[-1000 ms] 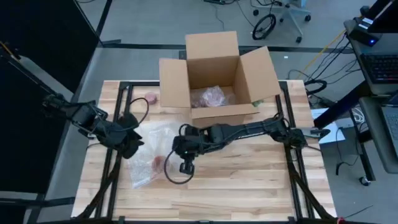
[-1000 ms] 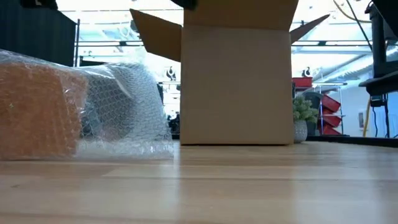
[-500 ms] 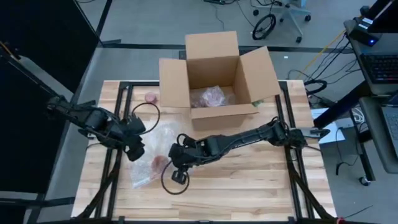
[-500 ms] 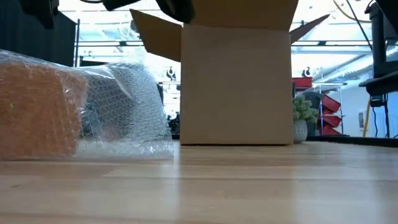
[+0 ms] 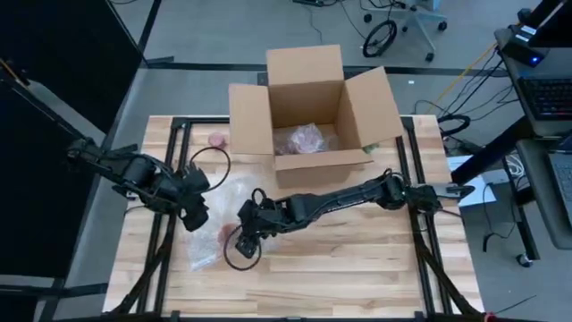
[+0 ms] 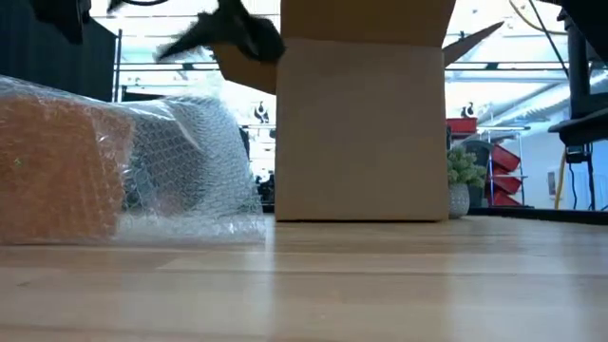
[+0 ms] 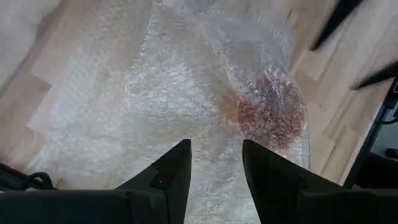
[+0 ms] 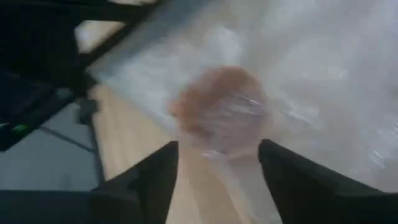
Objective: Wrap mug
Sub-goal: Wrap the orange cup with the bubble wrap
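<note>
So left gripper (image 5: 195, 207) sits over the left part of the bubble wrap (image 5: 207, 224), fingers (image 7: 171, 174) a narrow gap apart w/ nothing between them. Mug (image 5: 230, 234), reddish, lies under the wrap near the table's (image 5: 357, 268) front-left, and right gripper (image 5: 243, 234) hangs right above it, fingers (image 8: 152, 177) only partly open, not touching afaict. Cardboard box (image 5: 308, 121) is open at the back w/ another wrapped thing inside.

I see grey floor (image 5: 214, 27) all around the table (image 5: 357, 268). At twelve o'clock an office chair (image 5: 402, 22) stands with loose cables nearby. A black panel (image 5: 63, 54) fills ten o'clock. Across the room, a potted plant (image 6: 463, 180) and red shelving (image 6: 499, 166) sit under bright ceiling light.
</note>
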Tool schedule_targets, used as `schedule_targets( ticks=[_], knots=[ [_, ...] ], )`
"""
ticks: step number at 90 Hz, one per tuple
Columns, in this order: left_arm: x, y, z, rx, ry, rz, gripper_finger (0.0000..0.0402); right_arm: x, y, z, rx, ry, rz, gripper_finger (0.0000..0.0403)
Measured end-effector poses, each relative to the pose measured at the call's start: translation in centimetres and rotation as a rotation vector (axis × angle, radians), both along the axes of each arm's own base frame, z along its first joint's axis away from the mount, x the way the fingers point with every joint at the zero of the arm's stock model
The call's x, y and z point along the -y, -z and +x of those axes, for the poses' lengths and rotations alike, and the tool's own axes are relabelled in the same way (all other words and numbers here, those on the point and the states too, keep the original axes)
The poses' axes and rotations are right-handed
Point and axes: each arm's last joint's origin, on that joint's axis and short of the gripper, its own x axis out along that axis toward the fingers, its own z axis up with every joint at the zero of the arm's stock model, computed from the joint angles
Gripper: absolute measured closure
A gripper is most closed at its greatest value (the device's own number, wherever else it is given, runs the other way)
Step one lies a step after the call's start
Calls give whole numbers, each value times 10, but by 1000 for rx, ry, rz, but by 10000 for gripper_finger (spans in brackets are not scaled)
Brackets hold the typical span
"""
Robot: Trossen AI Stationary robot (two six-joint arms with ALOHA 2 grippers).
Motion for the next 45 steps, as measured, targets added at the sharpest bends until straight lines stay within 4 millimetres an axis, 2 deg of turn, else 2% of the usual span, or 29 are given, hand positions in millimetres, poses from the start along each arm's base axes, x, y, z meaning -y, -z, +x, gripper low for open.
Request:
schedule_targets(
  ticks=[10, 45],
  knots=[
    [0, 0, 1, 6, 2, -2, 270, 0, 15, 7, 0, 63, 13, 177],
    [0, 0, 1, 6, 4, -1, 270, 7, 75, 26, -66, 178, 0, 207]
  ],
)
